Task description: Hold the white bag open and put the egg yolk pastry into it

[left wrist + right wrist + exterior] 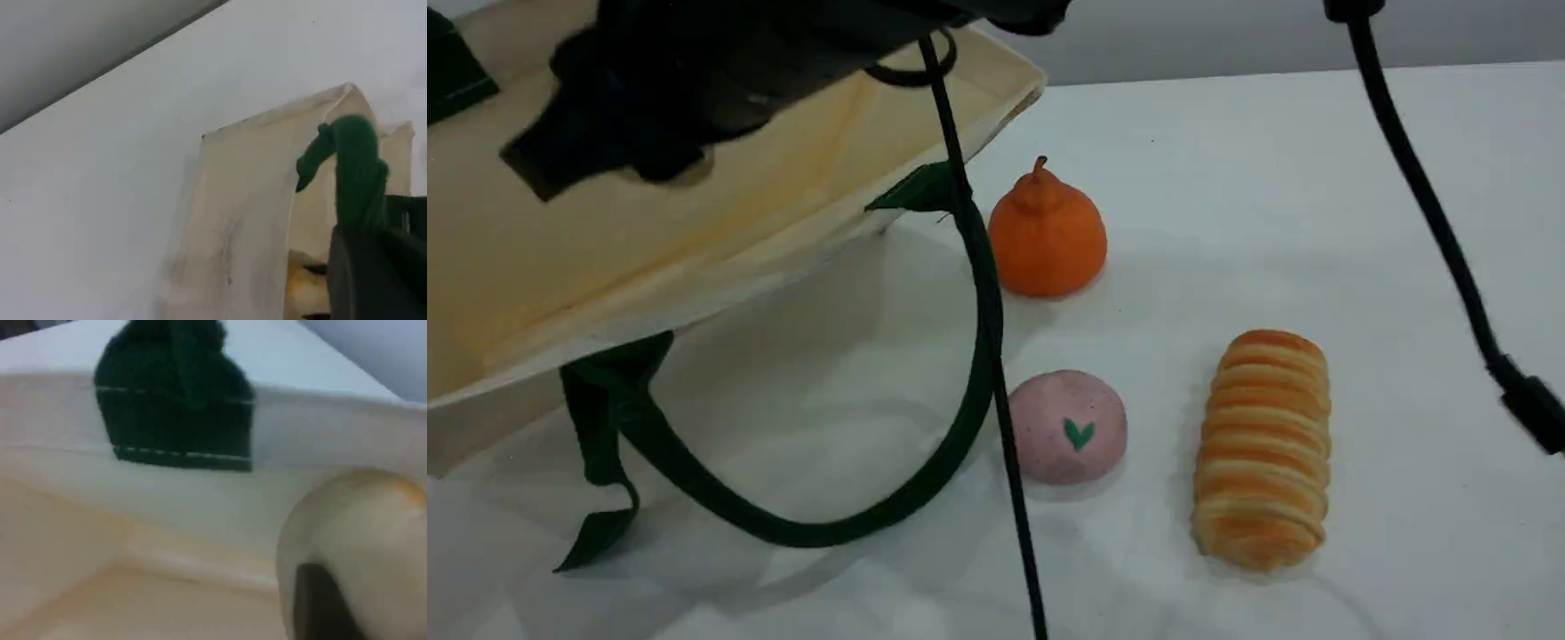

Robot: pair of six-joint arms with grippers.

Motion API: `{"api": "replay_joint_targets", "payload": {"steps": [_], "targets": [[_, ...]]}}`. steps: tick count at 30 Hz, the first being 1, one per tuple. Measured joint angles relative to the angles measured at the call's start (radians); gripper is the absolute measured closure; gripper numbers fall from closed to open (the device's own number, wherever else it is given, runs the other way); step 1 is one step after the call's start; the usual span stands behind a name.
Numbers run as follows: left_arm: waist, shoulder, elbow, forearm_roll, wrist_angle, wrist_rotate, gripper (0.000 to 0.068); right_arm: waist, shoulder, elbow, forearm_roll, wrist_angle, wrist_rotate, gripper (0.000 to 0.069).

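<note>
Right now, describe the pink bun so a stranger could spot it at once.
Find the white bag held up at the picture's left; its green handle loops down to the table. Just right of that loop sits the pink bun, in front of the orange pear-shaped piece, left of the ribbed golden roll. It alone is pink, with a green heart.

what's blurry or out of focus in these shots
Scene view: dark arm over the cream-white canvas bag is smeared, ridged golden bread roll sharp. Right wrist view: pale tan rounded pastry and dark green fabric tab both soft. Left wrist view: thick green rope handle slightly soft.
</note>
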Motion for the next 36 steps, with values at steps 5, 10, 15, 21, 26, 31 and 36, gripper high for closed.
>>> {"api": "replay_joint_targets", "payload": {"steps": [5,10,15,21,26,31,36], "targets": [[0.000,0.000,0.000,0.000,0.000,0.000,0.0607,0.000,0.034,0.000,0.000,-0.037,-0.003,0.0385],[0.000,0.000,0.000,-0.002,0.000,0.000,0.0607,-0.006,0.070,0.000,0.030,-0.057,-0.002,0.0218],[0.000,0.000,0.000,-0.001,0.000,0.000,0.0607,-0.034,0.069,0.000,0.085,-0.052,-0.004,0.0127],[0.000,0.000,0.000,0.005,0.000,0.000,0.0607,-0.090,0.013,0.003,0.082,0.111,-0.009,0.0120],[0.000,0.000,0.000,0.007,0.000,0.001,0.0607,-0.148,-0.084,0.003,0.064,0.302,-0.009,0.0120],[0.000,0.000,0.000,0.004,0.000,0.001,0.0607,-0.231,-0.190,0.003,0.051,0.485,-0.009,0.0120],[0.000,0.000,0.000,0.004,0.000,0.001,0.0607,-0.346,-0.292,0.003,0.047,0.587,0.001,0.0120]]}}
